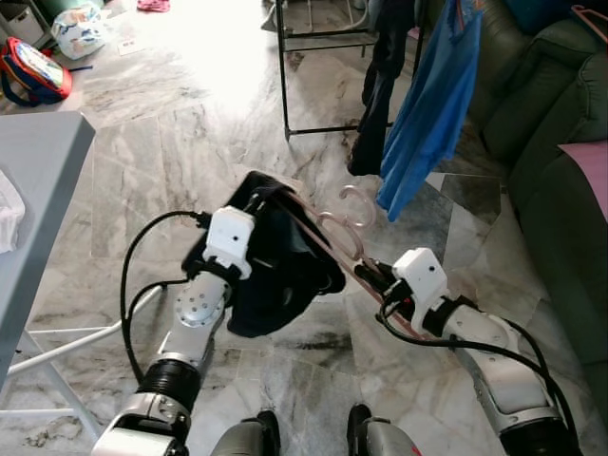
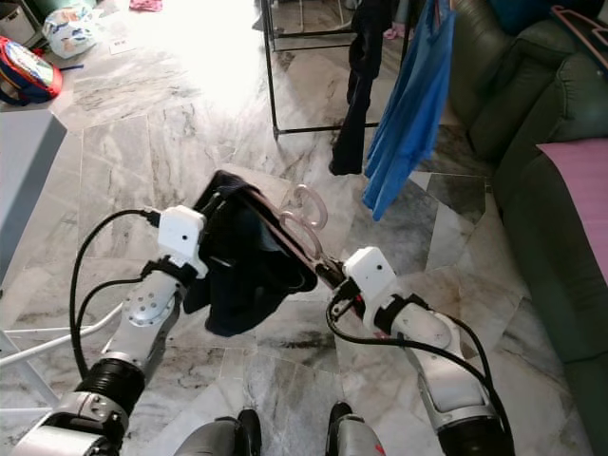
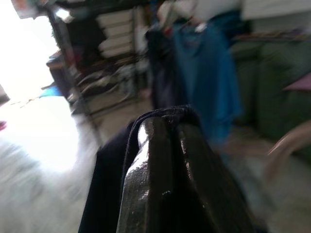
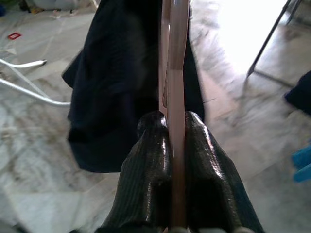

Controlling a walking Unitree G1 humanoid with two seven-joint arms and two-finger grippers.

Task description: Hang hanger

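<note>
A pink hanger carries a dark garment and is held low over the marble floor between both arms, its hook pointing towards the rack. My right gripper is shut on one bare end of the hanger, seen in the head view as my right gripper. At the garment's far shoulder my left gripper has its fingers pressed together, with dark cloth draped round them. The hanger's end on that side is hidden under the cloth.
A black clothes rack stands ahead with a blue shirt and a dark garment hanging from it. A green sofa is on the right, a grey table on the left, and bags lie at far left.
</note>
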